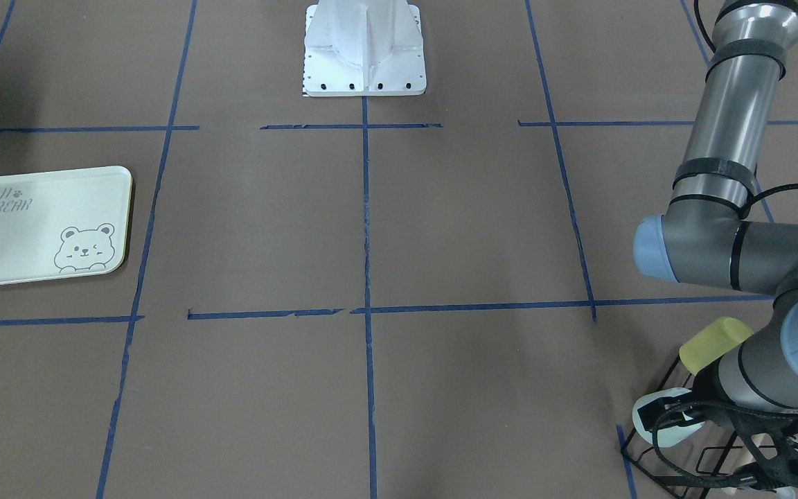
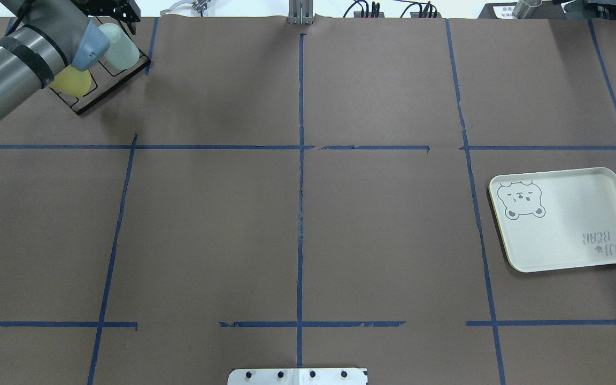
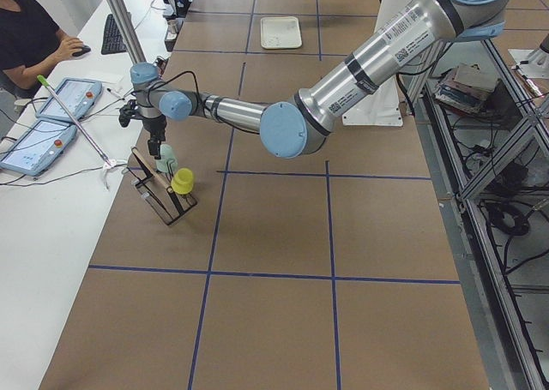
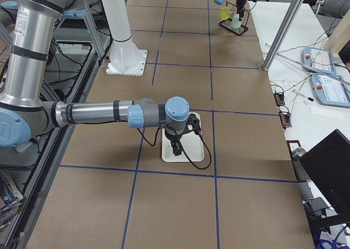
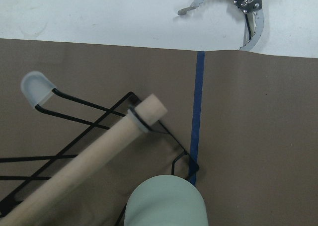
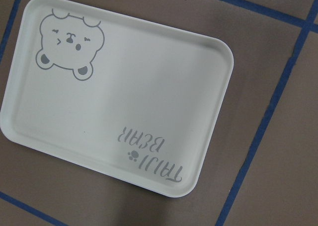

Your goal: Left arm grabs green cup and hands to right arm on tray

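**Opening stage of the hand-over.** The small pale mint-green plastic cup (image 2: 126,51) sits on a black wire rack (image 2: 126,72) at the far left corner of the brown paper-covered bench (image 2: 206,240), just beside a small yellow plastic cup (image 2: 72,81); it has not been lifted. The silver-grey tubular left arm (image 1: 731,125) reaches out to the rack with its wrist above the green cup, which fills the lower edge of the left wrist view next to a pale wooden dowel (image 5: 99,154). Whether its jaws are apart or together cannot be told. The matching silver-grey right arm (image 4: 93,113) hangs over the flat cream-green rectangular bear-printed tray (image 6: 149,87), well apart from the rack; the state of its jaws likewise cannot be told. The tray carries no cup. Judged from this, grasp, lift, transfer between arms and placement all remain. The cup is smooth, plain, handleless and slightly tapered, and appears tilted with its closed end uppermost.
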You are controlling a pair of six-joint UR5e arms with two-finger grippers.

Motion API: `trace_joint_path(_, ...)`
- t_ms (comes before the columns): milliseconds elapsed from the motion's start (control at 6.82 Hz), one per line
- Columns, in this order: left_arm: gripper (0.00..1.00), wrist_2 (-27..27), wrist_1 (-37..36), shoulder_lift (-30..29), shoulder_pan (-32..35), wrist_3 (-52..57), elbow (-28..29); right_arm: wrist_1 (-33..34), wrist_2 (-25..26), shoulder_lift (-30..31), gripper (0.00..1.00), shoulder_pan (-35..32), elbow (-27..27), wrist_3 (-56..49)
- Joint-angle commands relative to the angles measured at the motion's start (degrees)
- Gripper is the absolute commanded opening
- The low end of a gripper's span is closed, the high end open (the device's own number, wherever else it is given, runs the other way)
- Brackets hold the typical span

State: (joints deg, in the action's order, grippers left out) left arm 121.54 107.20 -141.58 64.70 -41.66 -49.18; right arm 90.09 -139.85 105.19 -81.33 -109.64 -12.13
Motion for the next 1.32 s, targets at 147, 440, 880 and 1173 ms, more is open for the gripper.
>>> trace_joint_path(147,1.0,0.19,0.02,1.3,-0.54,-0.09,0.32,0.0,-0.07,-0.6,1.0,0.04,0.92,0.0)
trace_joint_path(440,0.92,0.28,0.02,1.39,-0.54,-0.09,0.4,0.0,-0.07,-0.6,1.0,0.04,0.92,0.0)
trace_joint_path(880,0.0,4.63,-1.2,0.78,0.76,-0.71,-1.25,-0.88,-0.07,-0.6,1.0,0.04,1.01,0.0)
trace_joint_path(1173,0.0,11.6,-8.8,2.96,6.47,-0.01,-11.92,-0.88,-0.42,-0.6,1.0,0.04,1.01,0.0)
